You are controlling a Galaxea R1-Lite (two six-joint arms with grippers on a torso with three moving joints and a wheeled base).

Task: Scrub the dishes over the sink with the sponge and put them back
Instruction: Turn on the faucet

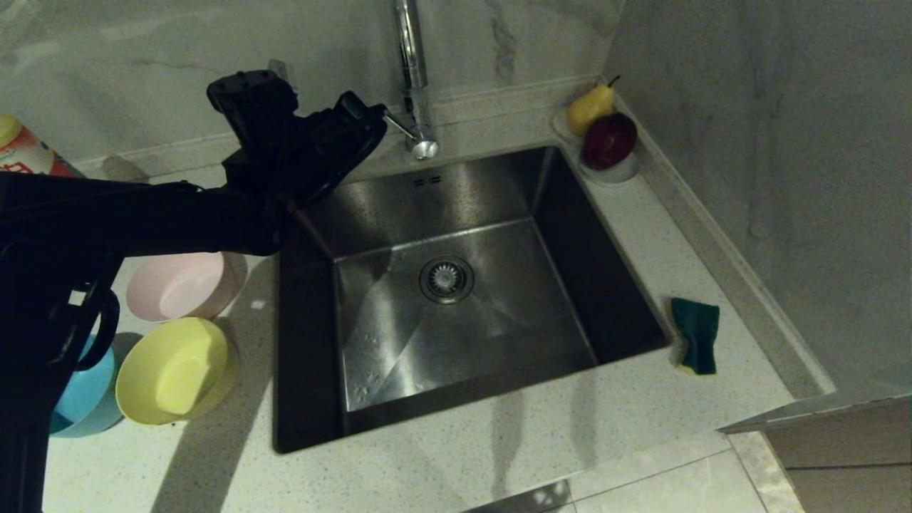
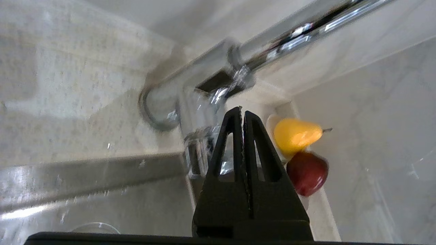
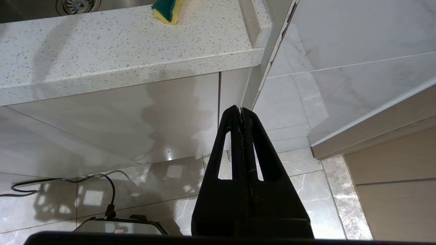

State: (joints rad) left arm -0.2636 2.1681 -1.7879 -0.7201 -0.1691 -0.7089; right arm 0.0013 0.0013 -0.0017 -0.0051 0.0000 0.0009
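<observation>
Three dishes stand on the counter left of the sink: a pale pink bowl, a yellow bowl and a light blue bowl partly hidden by my left arm. The sponge, green face up, lies on the counter right of the sink and also shows in the right wrist view. My left gripper hangs shut and empty over the sink's back left corner, its tips close to the tap's side lever. My right gripper is shut and empty, parked above and out past the counter edge.
The tall chrome tap rises behind the sink. A white saucer with a yellow pear and a dark red apple sits in the back right corner. A bottle stands at the far left. Walls close the back and right.
</observation>
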